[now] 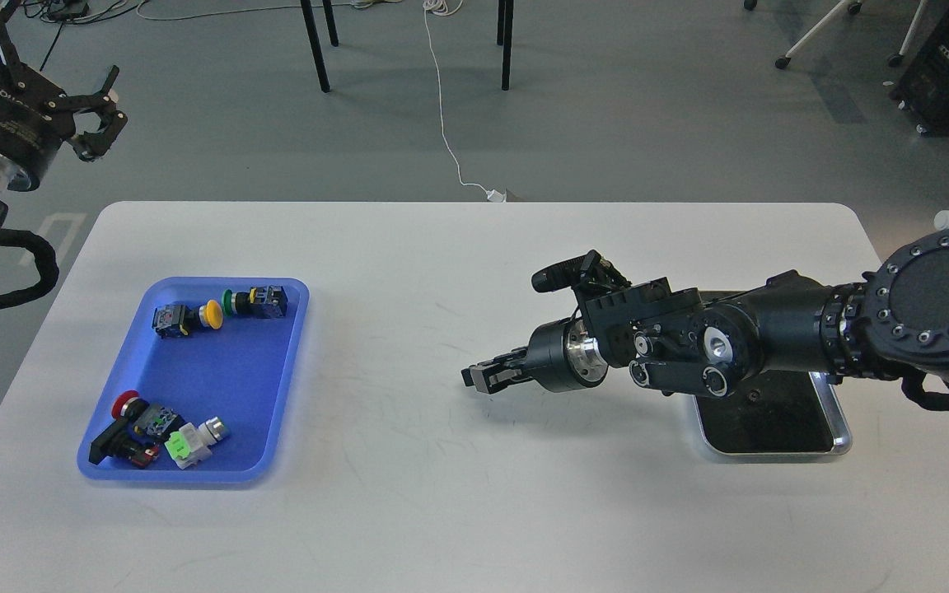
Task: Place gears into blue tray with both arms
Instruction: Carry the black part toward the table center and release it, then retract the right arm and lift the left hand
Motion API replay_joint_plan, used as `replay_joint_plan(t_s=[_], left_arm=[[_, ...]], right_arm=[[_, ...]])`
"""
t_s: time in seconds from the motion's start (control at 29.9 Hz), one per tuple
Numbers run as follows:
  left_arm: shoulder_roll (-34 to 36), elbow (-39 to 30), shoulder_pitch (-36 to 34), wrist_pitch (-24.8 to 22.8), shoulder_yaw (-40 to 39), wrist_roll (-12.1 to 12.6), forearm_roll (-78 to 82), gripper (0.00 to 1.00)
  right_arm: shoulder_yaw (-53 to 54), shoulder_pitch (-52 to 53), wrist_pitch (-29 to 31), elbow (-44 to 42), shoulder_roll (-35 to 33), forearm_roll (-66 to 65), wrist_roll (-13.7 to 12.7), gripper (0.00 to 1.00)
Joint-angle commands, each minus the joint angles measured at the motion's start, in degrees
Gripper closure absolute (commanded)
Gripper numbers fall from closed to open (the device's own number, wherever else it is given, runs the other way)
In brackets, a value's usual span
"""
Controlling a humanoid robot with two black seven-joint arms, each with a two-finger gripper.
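The blue tray [219, 371] lies on the left of the white table and holds several coloured push-button switches; I see no gear in it. One tiny dark gear [753, 396] lies on the dark floor of the silver tray [843, 435] at the right, partly behind my right arm. My right gripper [477, 380] hangs low over the table's middle and points left, far from both trays. Its fingers are starting to open. My left gripper [104, 115] is raised beyond the table's far left corner, claws spread and empty.
The switches sit in two clusters, at the far end [219, 309] and the near left corner [157, 432] of the blue tray. My right arm's thick links cover the silver tray's far half. Chair legs and a white cable are on the floor behind the table.
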Motion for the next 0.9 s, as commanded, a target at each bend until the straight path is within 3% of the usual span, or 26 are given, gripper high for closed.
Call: replay_joint_plan(t_s=[0.0, 0.13, 0.17, 0.3, 0.54, 0.87], left_arm=[[0.3, 0.0, 0.0, -0.1, 0.0, 0.1, 0.0, 0.02], [0.6, 0.0, -0.1, -0.1, 0.1, 0.4, 0.2, 0.02], [0.6, 0.0, -0.1, -0.1, 0.2, 0.4, 0.2, 0.02], [0.7, -0.4, -0.3, -0.1, 0.2, 0.8, 0.5, 0.02], [1.0, -3.4, -3.8, 0.4, 0.1, 1.0, 7.0, 0.02], [0.4, -18.9, -9.2, 4.7, 3.9, 0.8, 24.2, 0.02]], right_arm=[[0.2, 0.3, -0.1, 0.1, 0.0, 0.2, 0.0, 0.42], [3.4, 1.4, 0.3, 0.2, 0.0, 1.5, -0.4, 0.07], [5.6, 1.7, 0.7, 0.2, 0.0, 1.6, -0.5, 0.05], [12.1, 2.5, 0.9, -0.3, 0.0, 1.7, -0.7, 0.04], [28.0, -0.4, 1.5, 0.7, -17.4, 1.9, -0.6, 0.03], [58.7, -18.6, 9.0, 0.8, -34.6, 2.4, -0.6, 0.03]])
